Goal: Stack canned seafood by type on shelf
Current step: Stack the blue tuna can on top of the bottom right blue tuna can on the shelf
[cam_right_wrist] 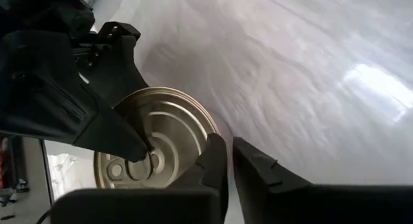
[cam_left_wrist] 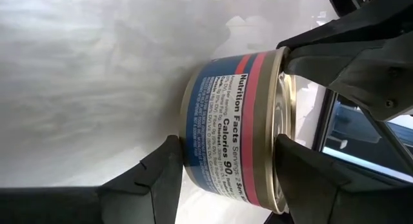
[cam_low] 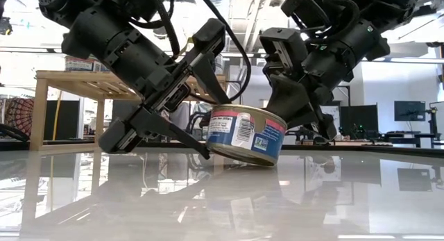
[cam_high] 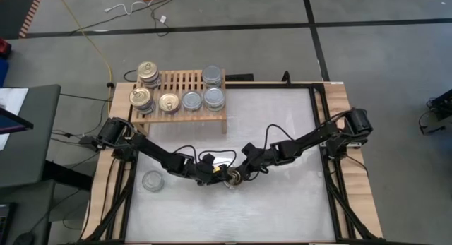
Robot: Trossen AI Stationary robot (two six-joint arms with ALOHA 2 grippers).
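A short round tin (cam_low: 246, 133) with a blue and red label and a gold top (cam_right_wrist: 155, 137) sits tilted near the table's middle front. My left gripper (cam_left_wrist: 229, 166) is shut on it from the left. My right gripper (cam_right_wrist: 230, 156), shut, meets it from the right (cam_high: 239, 176). The light-wood shelf (cam_high: 180, 116) stands at the far left and carries several tins, gold tops (cam_high: 168, 102) to the left and silver tops (cam_high: 214, 98) to the right, some stacked. One silver-topped tin (cam_high: 152, 180) stands on its base on the table at the near left. My left gripper pinches the tin between its flat faces, one finger on the gold top (cam_left_wrist: 287, 162), the other under the bottom's edge (cam_left_wrist: 177, 156). The fingers come slanting down from the table's left. The tin is tilted, left side raised, lower right edge (cam_low: 267, 161) at the tabletop. My right gripper touches the tin with its shut fingertips (cam_left_wrist: 306, 43) at the rim of the gold top (cam_left_wrist: 282, 55), on the side away from my left gripper. It comes slanting down from the table's right.
The white tabletop (cam_high: 282, 132) stretches between the arms and to the right of the shelf. Black cables loop along both arms, close above the tin. Beyond the table the low view shows a room with benches and screens.
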